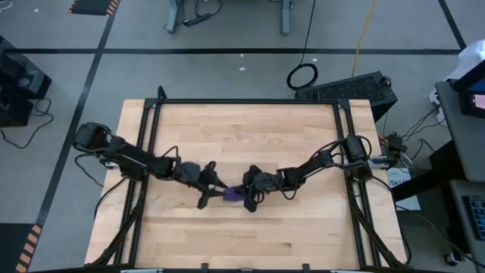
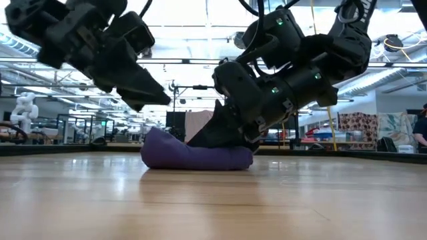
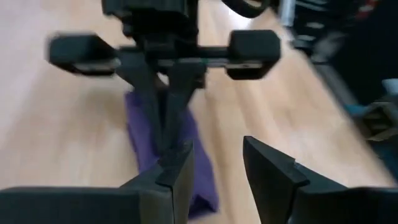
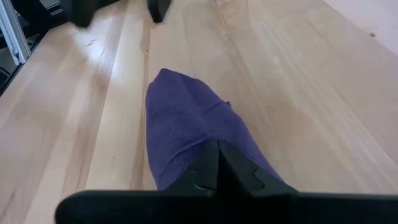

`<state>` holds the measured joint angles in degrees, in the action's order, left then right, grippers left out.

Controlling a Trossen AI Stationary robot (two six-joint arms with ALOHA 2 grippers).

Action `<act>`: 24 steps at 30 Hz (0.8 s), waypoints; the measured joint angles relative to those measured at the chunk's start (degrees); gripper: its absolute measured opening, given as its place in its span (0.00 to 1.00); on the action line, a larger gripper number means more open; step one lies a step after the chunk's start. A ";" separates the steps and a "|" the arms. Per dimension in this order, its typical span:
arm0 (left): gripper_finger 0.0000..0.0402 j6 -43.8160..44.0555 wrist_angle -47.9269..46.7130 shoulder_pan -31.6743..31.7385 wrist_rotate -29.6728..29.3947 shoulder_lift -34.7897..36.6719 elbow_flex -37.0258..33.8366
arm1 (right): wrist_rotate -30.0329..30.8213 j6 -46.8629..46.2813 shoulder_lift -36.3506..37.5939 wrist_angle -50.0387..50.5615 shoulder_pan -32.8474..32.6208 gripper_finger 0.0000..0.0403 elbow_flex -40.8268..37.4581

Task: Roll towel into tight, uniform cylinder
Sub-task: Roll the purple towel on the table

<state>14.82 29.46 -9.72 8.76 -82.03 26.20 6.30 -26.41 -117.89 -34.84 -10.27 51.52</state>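
The purple towel (image 2: pixel 193 157) lies bunched into a short thick roll on the wooden table (image 1: pixel 242 136), near its middle (image 1: pixel 232 194). My right gripper (image 4: pixel 217 163) is shut on it, reaching in from the table's right (image 1: pixel 247 197). My left gripper (image 3: pixel 214 177) stands open just off the roll's left end, raised above it (image 2: pixel 143 93) and touching nothing. The left wrist view shows the towel (image 3: pixel 146 134) beyond its fingers. No tag shows. My right gripper has its shut fingertips (image 2: pixel 223 137) sunk into the top of the roll (image 4: pixel 186 134), toward its right end. They slant down from the table's right. Whether one layer or several lies between them is hidden by the fingers. The roll rests on the table.
Black frame rails (image 1: pixel 242 101) run along the table's far edge and both sides. Bare wood lies all round the towel. Beyond the far edge the low view shows a room with benches and equipment.
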 joint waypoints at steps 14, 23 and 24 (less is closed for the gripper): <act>0.15 0.31 4.18 -6.04 -17.95 -12.99 0.00 | -7.17 -0.62 -0.08 -0.56 2.92 0.00 -0.06; 0.03 0.07 5.36 -4.81 -16.76 -14.76 0.02 | -11.44 3.77 4.41 -0.14 3.59 0.00 -0.32; 0.03 -0.07 5.33 -4.82 -16.42 -14.76 0.02 | -11.52 5.18 5.20 -0.26 3.64 0.00 -0.32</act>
<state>14.75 34.80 -14.55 -7.67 -96.79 26.22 -5.23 -21.23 -112.68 -35.10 -6.63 51.21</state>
